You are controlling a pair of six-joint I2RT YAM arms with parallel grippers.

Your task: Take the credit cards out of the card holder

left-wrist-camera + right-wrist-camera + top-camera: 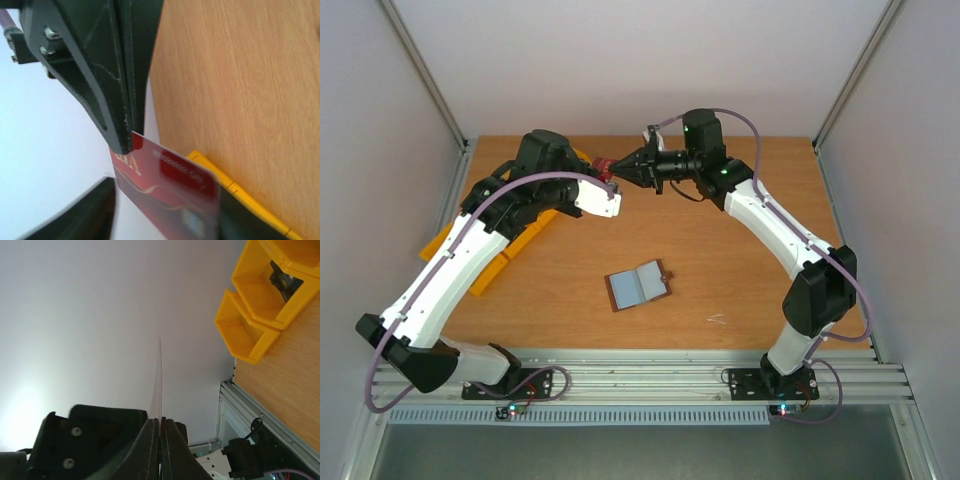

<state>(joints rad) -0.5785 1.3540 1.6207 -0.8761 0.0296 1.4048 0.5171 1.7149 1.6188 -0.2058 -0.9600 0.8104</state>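
Observation:
The card holder (638, 286) lies open on the wooden table, grey-blue lining up, with its brown clasp tab at the right. My right gripper (621, 169) is shut on a corner of a red credit card (604, 165) and holds it in the air at the back of the table. The right wrist view shows the card (159, 375) edge-on, pinched between the shut fingers (160, 422). My left gripper (597, 173) is open right at the card. In the left wrist view the card (170, 190) sits between its spread fingers (165, 215).
Yellow plastic bins (450, 240) stand at the back left under the left arm and also show in the right wrist view (245, 335). One bin's edge (240, 195) shows beneath the card. Grey walls enclose the table on three sides.

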